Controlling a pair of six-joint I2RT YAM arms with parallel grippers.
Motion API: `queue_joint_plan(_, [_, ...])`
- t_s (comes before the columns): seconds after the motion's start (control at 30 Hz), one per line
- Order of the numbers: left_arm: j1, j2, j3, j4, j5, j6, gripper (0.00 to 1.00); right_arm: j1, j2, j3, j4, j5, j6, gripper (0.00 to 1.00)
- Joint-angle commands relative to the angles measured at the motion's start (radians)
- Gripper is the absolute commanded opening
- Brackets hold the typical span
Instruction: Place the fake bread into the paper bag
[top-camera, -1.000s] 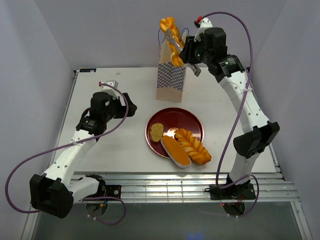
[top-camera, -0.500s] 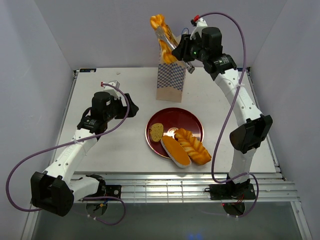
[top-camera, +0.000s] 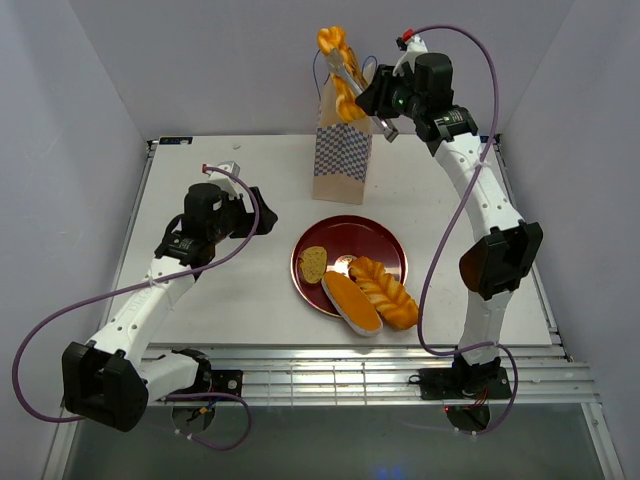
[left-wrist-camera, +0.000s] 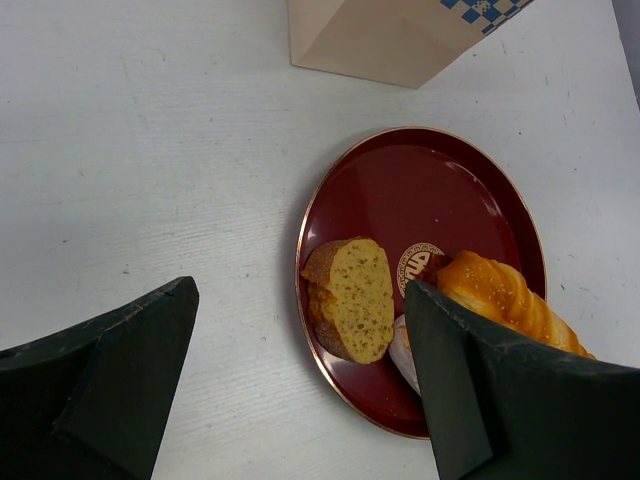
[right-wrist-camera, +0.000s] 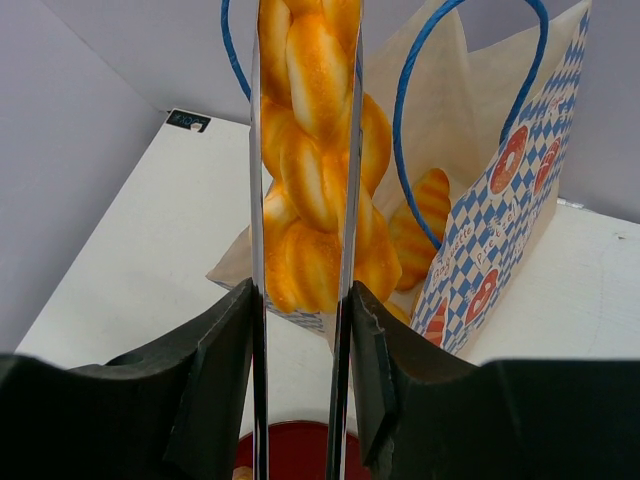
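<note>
My right pincer (top-camera: 366, 101) is squeezed tight on metal tongs that hold a long braided loaf (right-wrist-camera: 305, 150). I hold it up high, almost upright, right over the paper bag (top-camera: 338, 165). The loaf's low end is at the bag's open top. One more bread piece (right-wrist-camera: 425, 225) sits inside the bag. The bag stands at the far part of the white surface (top-camera: 240, 300). Nearer to me is a red plate (top-camera: 378, 238) with a slice (top-camera: 313, 264), an oval roll (top-camera: 352, 302) and a twisted loaf (top-camera: 388, 292). My left pincer (left-wrist-camera: 300, 290) is wide open and holds nothing.
</note>
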Motion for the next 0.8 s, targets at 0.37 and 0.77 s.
queue_joint_plan(0.37, [0.0,0.001,0.028,0.018,0.025,-0.007,0.94,-0.016,0.024,0.053,0.095,-0.011,0.005,0.56])
queue_joint_plan(0.77, [0.0,0.003,0.028,0.018,0.03,-0.008,0.94,-0.026,0.022,0.058,0.094,-0.028,0.011,0.64])
